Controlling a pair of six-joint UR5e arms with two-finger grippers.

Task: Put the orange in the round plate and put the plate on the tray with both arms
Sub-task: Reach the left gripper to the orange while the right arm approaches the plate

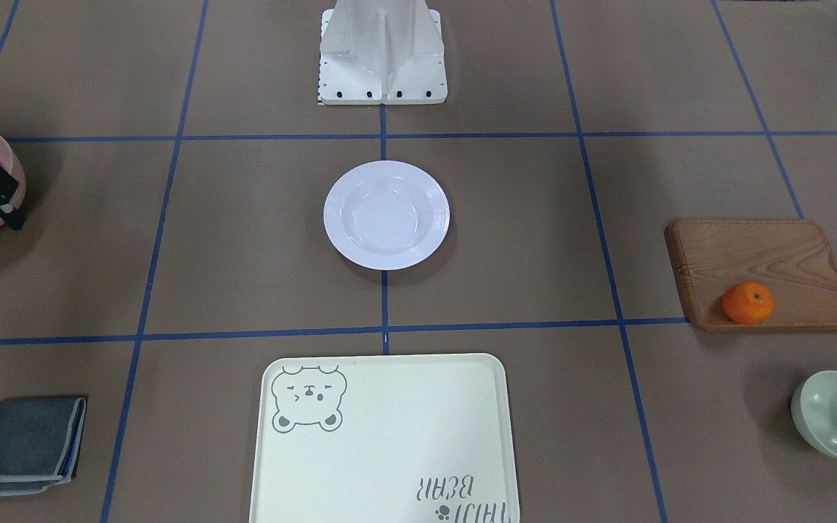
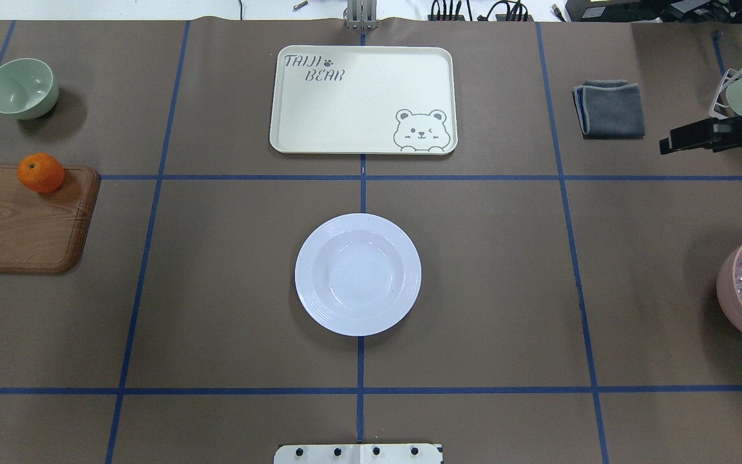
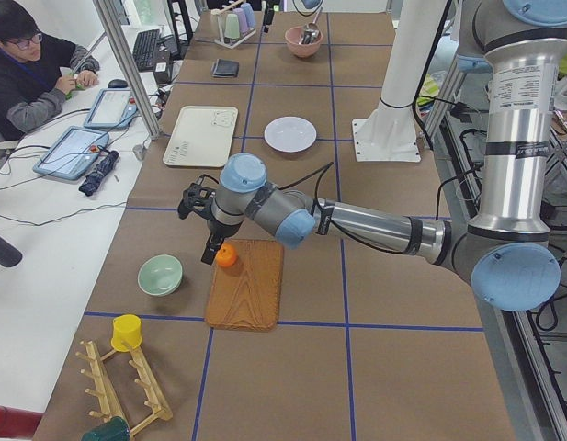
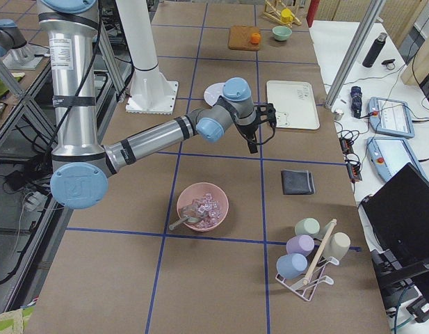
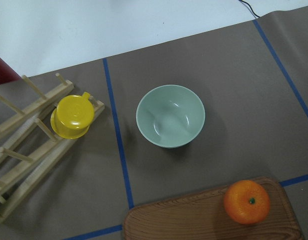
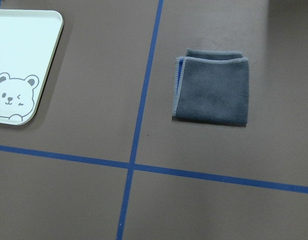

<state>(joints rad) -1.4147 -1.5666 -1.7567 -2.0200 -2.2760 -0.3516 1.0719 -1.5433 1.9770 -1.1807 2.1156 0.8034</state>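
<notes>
Brown desk (image 2: 474, 290): small bright-orange round mandarin (image 2: 41, 173), green stem dot, on brown wooden board (image 2: 17, 222). Left end effector (image 3: 198, 230), right end effector (image 4: 261, 132): both empty; I cannot tell whether open or closed.

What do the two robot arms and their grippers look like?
Both the left arm and the right arm are silver-grey tubes with round light-blue joint caps, a white printed label on the upright section, and black cables along them. The left gripper and the right gripper are black.

orange (image 1: 747, 303): on board (image 1: 789, 254) corner | round plate (image 1: 386, 215): upright, mid-table | tray (image 1: 389, 443): flat, apart
</notes>
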